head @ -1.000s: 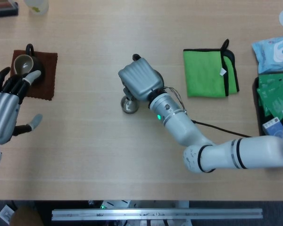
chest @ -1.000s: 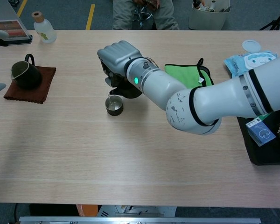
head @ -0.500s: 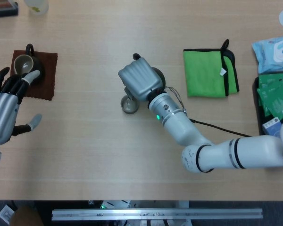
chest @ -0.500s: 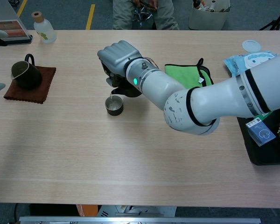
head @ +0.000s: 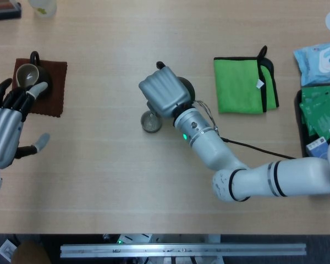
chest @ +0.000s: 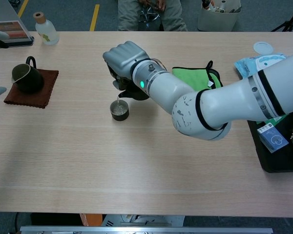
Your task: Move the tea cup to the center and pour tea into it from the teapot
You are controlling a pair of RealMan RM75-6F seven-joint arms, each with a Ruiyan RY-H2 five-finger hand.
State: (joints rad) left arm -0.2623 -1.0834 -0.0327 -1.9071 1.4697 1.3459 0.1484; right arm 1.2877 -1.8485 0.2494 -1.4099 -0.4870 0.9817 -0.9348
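The right hand (chest: 124,59) is wrapped around a small dark teapot (chest: 128,90), tipped so a thin stream falls into the little dark round tea cup (chest: 119,110) sitting on the pale wooden counter (chest: 136,161) just below the hand's fingers. Pouring well here means, I'd judge, holding the tilt steady with the spout right above the cup's middle (the cup is small, so spills come easily). The left hand (head: 5,129), far off to the side, hangs with fingers spread, holding nothing, beside a dark jug on a brown square mat (head: 54,91).
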